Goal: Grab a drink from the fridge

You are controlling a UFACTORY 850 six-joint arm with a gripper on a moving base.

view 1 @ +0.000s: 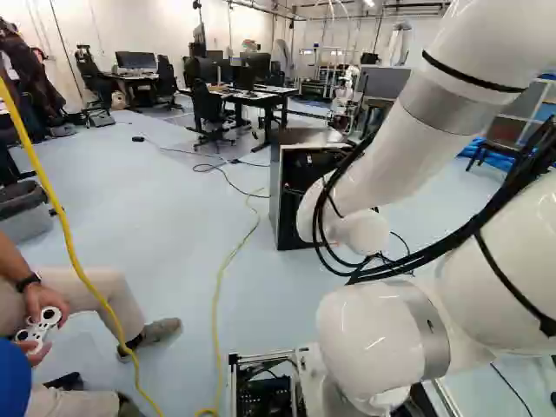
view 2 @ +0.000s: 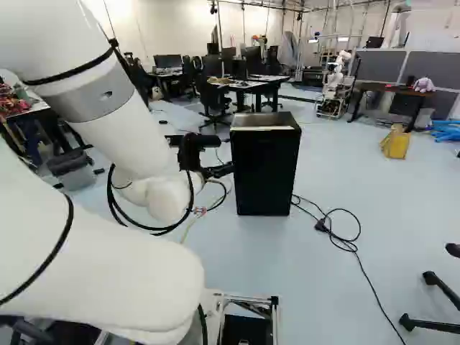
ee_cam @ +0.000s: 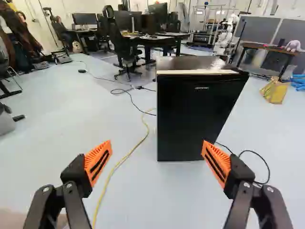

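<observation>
In the right base view my gripper reaches out beside the black mini fridge, near its left edge. The wrist view shows the gripper open, its orange-padded fingers wide apart and nothing between them. Ahead of them stands the fridge, upright on the floor, its door shut, one finger overlapping its lower door area from this viewpoint. Whether they touch cannot be told. In the left base view my arm partly covers the fridge. No drink is visible.
A yellow cable crosses the floor left of the fridge; a black cord coils at its right. Close on the base's left sits a person holding a controller. Desks, another robot and a yellow bag stand farther back.
</observation>
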